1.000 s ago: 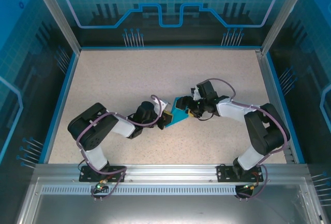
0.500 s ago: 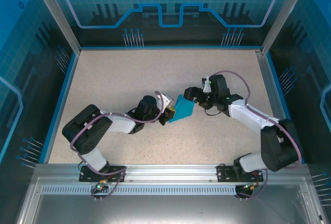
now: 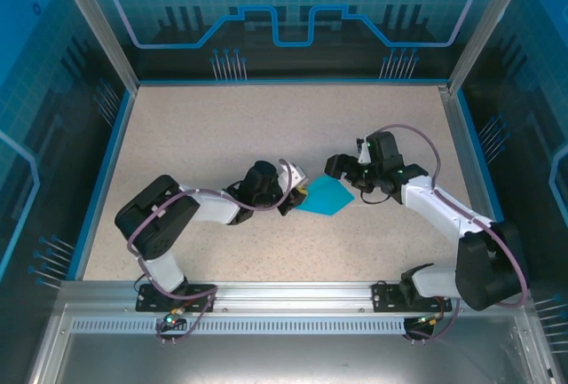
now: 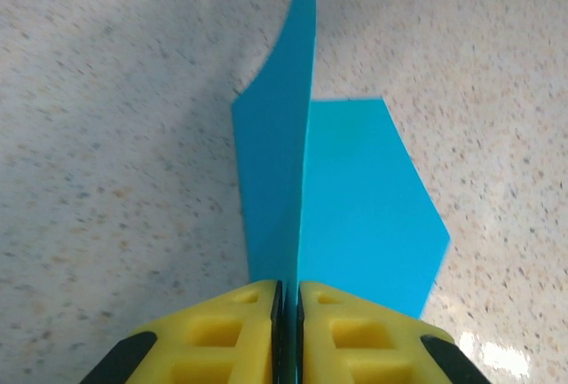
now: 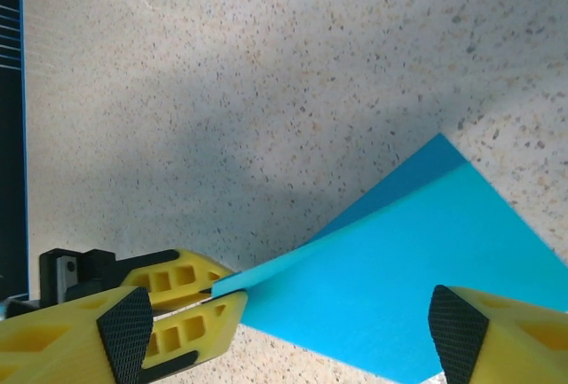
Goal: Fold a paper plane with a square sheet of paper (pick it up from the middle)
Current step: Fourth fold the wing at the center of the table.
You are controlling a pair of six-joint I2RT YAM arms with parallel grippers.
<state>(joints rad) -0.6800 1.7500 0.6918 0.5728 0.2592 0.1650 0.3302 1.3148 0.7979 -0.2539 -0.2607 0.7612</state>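
Note:
The cyan-blue paper plane (image 3: pixel 325 196) is a folded, pointed piece resting on the speckled table near its middle. One wing lies flat (image 4: pixel 364 198) while a central fold stands upright. My left gripper (image 3: pixel 291 198) is shut on that upright fold at the plane's left end, its yellow fingers (image 4: pixel 240 331) pressed together on the thin edge. My right gripper (image 3: pixel 337 169) hovers open over the plane's far edge, touching nothing. In the right wrist view its black-tipped fingers (image 5: pixel 124 335) stand wide apart over the paper (image 5: pixel 417 260), with the left gripper's fingers (image 5: pixel 182 291) pinching the fold.
A blue rim (image 3: pixel 105 162) borders the speckled table (image 3: pixel 222 127), with clear enclosure walls beyond. A metal rail (image 3: pixel 293 293) carrying both arm bases runs along the near edge. Bare tabletop surrounds the paper on all sides.
My right gripper has opened a little wider and drawn back to the right. The paper has dropped from a raised tilt to lie flatter. The left gripper stays shut on it.

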